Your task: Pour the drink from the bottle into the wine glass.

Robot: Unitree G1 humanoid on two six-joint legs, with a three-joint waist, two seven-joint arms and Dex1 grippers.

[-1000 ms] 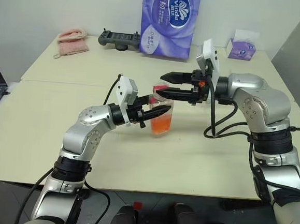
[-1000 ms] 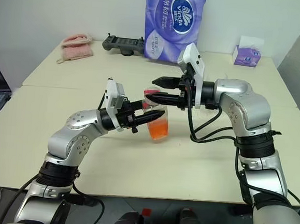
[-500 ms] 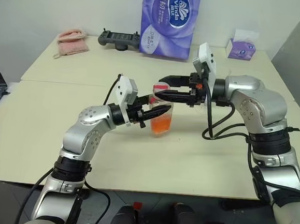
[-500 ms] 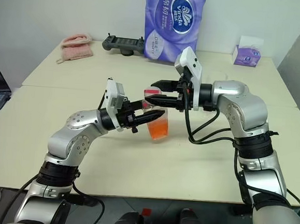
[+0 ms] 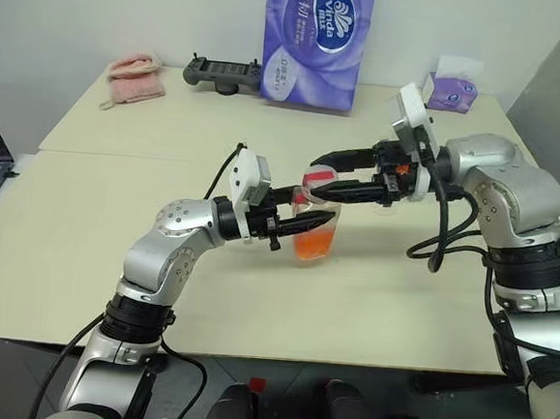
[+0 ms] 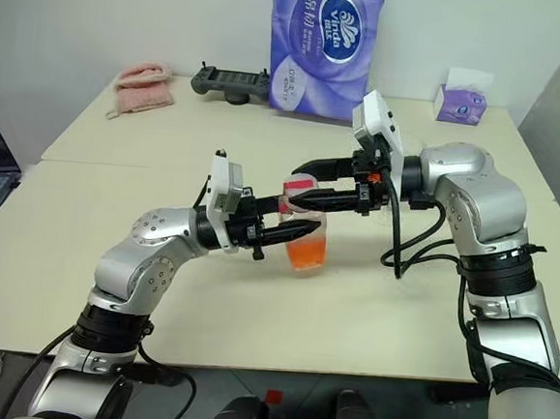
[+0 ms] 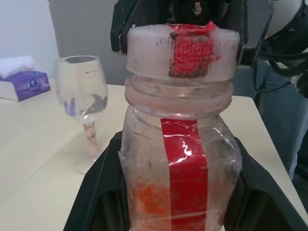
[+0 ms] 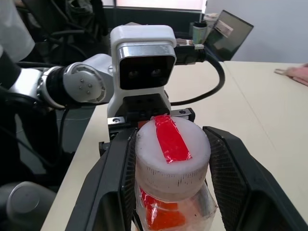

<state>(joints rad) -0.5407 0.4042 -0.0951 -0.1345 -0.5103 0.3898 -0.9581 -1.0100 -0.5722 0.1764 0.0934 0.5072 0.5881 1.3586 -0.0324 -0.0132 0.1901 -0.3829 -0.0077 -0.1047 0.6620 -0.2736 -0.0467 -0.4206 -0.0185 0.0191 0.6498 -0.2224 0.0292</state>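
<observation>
From the head, my left gripper (image 5: 303, 225) clamps the bottle (image 5: 315, 234) over the table (image 5: 83, 243) while my right gripper (image 5: 326, 177) straddles its cap (image 6: 299, 185); my left wrist shows the glass (image 7: 85, 108) beyond; my right wrist shows fingers (image 8: 230, 178) flanking the cap.

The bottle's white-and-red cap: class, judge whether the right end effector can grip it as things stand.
Probably yes. The right end effector already straddles the white-and-red cap of the small clear plastic bottle, which the left end effector holds; nothing blocks it.
</observation>
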